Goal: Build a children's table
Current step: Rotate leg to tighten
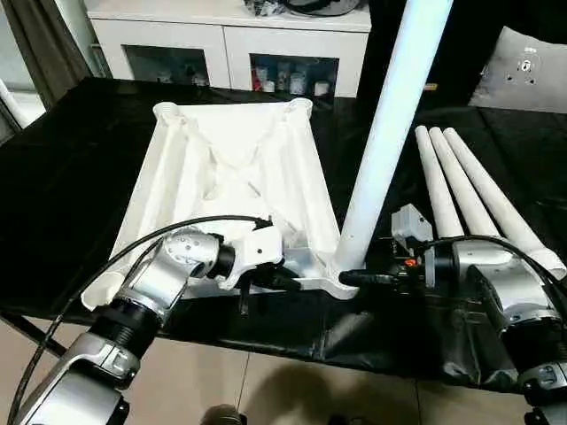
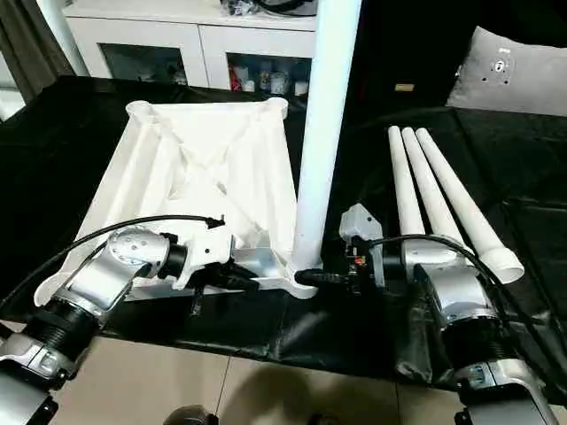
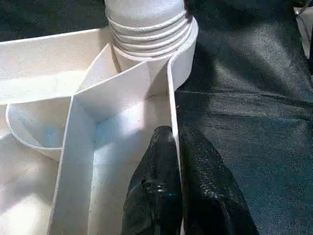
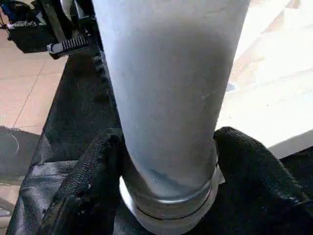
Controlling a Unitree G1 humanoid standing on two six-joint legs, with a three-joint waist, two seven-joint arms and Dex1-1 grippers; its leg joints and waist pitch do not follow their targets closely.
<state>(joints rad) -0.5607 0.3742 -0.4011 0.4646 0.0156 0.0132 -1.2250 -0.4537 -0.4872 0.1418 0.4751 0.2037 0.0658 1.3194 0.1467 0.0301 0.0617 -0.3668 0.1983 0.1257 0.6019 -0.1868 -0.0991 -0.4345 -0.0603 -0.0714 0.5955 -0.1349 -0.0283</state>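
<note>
The children's table top (image 1: 230, 177) lies upside down on a black-covered table, ribbed side up. One white leg (image 1: 390, 133) stands upright in the near right corner socket (image 3: 146, 39), its threaded end seated there. My right gripper (image 4: 168, 147) has its black fingers (image 4: 93, 176) pressed against both sides of that leg, just above the socket. My left gripper (image 3: 177, 147) is shut on the thin side rim (image 3: 172, 98) of the top, close to the same corner. Three more legs (image 1: 461, 186) lie side by side to the right.
A white cabinet (image 1: 230, 44) with dark glass compartments stands behind the table. A grey cushion (image 1: 523, 71) sits at the back right. The table's front edge (image 1: 266, 332) runs just below both grippers, with tiled floor beyond it.
</note>
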